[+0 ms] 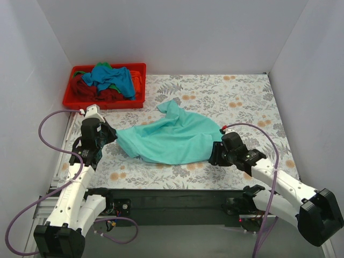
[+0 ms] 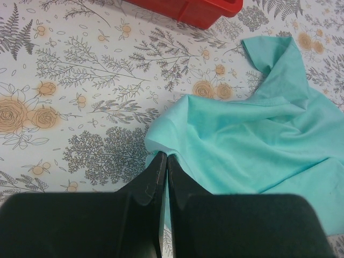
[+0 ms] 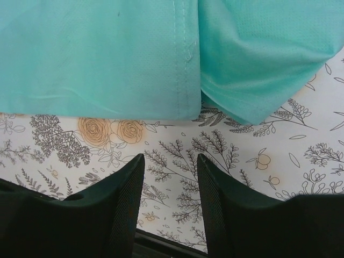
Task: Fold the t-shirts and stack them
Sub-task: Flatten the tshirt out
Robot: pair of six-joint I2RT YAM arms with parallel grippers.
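Note:
A mint-teal t-shirt [image 1: 174,137] lies rumpled in the middle of the flowered table. My left gripper [image 1: 110,134] is shut on the shirt's left edge; in the left wrist view the jaws [image 2: 166,157] pinch the teal cloth [image 2: 252,134]. My right gripper [image 1: 215,157] is open and empty, just short of the shirt's near right hem; in the right wrist view it [image 3: 171,158] sits over bare table below the hem [image 3: 183,80]. Other t-shirts, blue [image 1: 114,77], dark red [image 1: 102,94] and others, lie heaped in the red bin.
The red plastic bin [image 1: 105,102] stands at the back left of the table; its corner shows in the left wrist view [image 2: 199,11]. White walls close in the table on three sides. The black front rail [image 1: 172,196] runs along the near edge.

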